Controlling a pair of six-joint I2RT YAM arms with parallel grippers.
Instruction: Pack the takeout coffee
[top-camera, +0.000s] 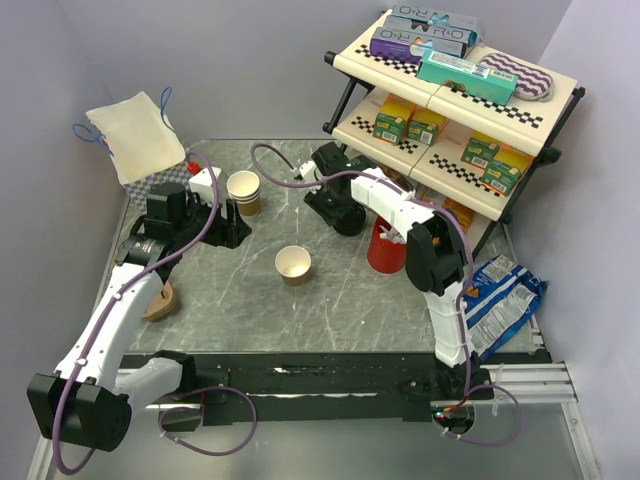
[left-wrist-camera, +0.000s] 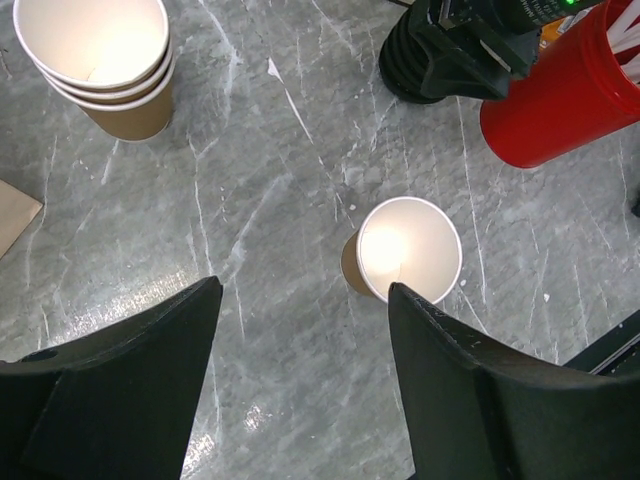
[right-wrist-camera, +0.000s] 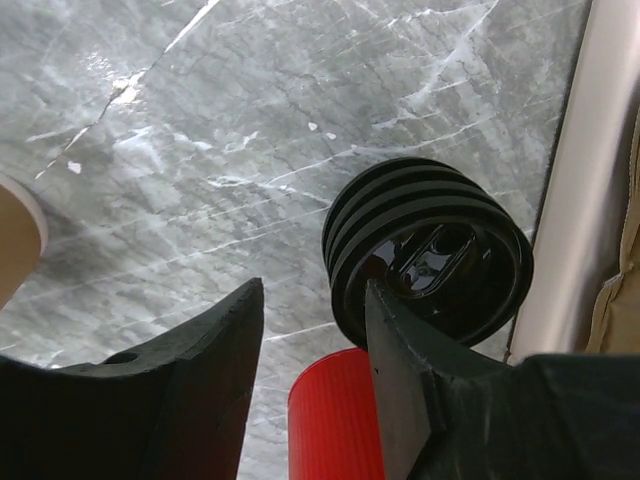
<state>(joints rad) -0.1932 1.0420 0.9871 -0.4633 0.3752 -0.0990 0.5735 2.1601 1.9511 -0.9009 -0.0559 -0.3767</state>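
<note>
Round black plastic lids (right-wrist-camera: 430, 250) for the takeout coffee stood nested in one ribbed stack near the far edge of the grey marbled bench (top-camera: 340, 310), right of its middle and just beside the tall red cup of stirrers (top-camera: 384, 250). On my screen the right gripper (right-wrist-camera: 312, 290) hung over that stack with its claw parted, neither wide nor narrow. Bare bench showed between the fingers, and the stack lay at the tip of one finger (right-wrist-camera: 430, 420), though I could not tell whether they touched. The left gripper (left-wrist-camera: 305, 290) hovered above the left part of the bench with its claw wide and holding nothing. Just beyond one of its fingertips stood a single open brown paper cup with a white inside (left-wrist-camera: 410, 250), upright and apart from everything else. A nested stack of the same brown paper cups (left-wrist-camera: 100, 70), also open-topped, stood nearer the far edge, left of the middle. A white bag with blue handles (top-camera: 135, 135) lay at the far left corner, and a two-tier shelf rack of boxes (top-camera: 455, 95) stood at the far right corner.
</note>
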